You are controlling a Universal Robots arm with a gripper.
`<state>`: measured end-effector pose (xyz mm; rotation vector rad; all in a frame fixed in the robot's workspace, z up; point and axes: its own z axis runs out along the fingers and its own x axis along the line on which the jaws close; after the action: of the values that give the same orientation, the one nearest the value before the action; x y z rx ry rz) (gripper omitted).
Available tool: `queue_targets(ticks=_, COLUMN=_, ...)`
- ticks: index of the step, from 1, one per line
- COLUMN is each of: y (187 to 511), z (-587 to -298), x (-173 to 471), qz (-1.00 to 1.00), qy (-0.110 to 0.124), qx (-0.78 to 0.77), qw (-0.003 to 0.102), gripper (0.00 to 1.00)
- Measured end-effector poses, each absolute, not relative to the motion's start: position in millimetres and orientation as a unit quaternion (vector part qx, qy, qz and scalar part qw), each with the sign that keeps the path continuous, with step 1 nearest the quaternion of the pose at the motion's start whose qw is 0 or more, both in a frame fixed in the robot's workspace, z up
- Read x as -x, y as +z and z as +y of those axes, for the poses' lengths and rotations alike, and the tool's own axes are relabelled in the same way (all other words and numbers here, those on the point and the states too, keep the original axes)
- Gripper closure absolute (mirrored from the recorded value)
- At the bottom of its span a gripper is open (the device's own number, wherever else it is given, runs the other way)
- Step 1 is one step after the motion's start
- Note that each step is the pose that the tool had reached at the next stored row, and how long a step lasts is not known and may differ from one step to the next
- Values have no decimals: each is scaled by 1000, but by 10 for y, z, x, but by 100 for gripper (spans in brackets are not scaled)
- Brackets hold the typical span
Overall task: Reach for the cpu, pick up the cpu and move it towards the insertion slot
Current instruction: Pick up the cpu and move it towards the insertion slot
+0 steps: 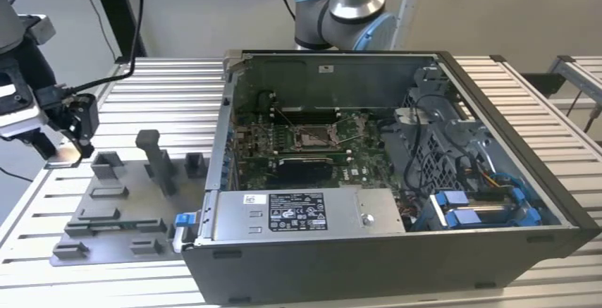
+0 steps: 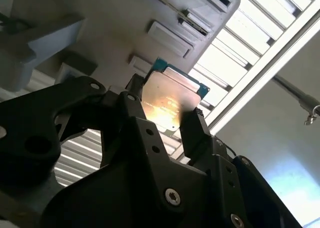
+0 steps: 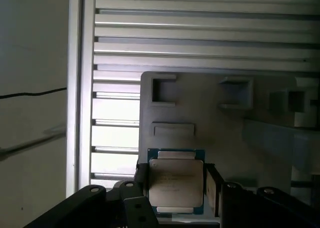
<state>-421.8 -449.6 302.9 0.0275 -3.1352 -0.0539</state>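
Silvery metal face with a blue-green rim: the cpu (image 3: 176,180), a small flat square.
- Hold: the tool (image 2: 164,103) is closed on the chip. One black finger (image 3: 141,178) presses one side and its partner the opposite side, as seen in both wrist views. The silvery face is turned toward the wrist cameras and catches a warm glare.
- Position: at the surface's edge on the exterior view's left, just beyond the far left corner of the fixture plate (image 1: 113,209). In the exterior view the chip is only a pale glowing patch under the tool. It appears to be held clear of the plate rather than resting on it.

Grey plastic: the fixture plate, flat on the surface (image 1: 160,89), with raised blocks and square pockets. It lies between the surface's left edge and the computer case.

Ribbed aluminium: the surface, with slats running across it, carrying plate and case.

Dark grey sheet metal: the computer case (image 1: 376,266), lying on its side with the panel off, in the middle of the surface.
- Inside: a green motherboard (image 1: 254,146).
- The insertion slot (image 1: 315,137) is a square silver-framed socket near the board's middle. It is well apart from the tool and the chip.

Grey and blue: the arm (image 1: 353,5), rising behind the far edge of the case.
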Motion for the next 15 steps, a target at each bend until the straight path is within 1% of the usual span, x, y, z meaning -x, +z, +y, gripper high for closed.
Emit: queue_targets(ticks=15, y=3368, z=-4496, x=4218, qz=-1000, qy=-17, qx=-9, qw=3, gripper=100)
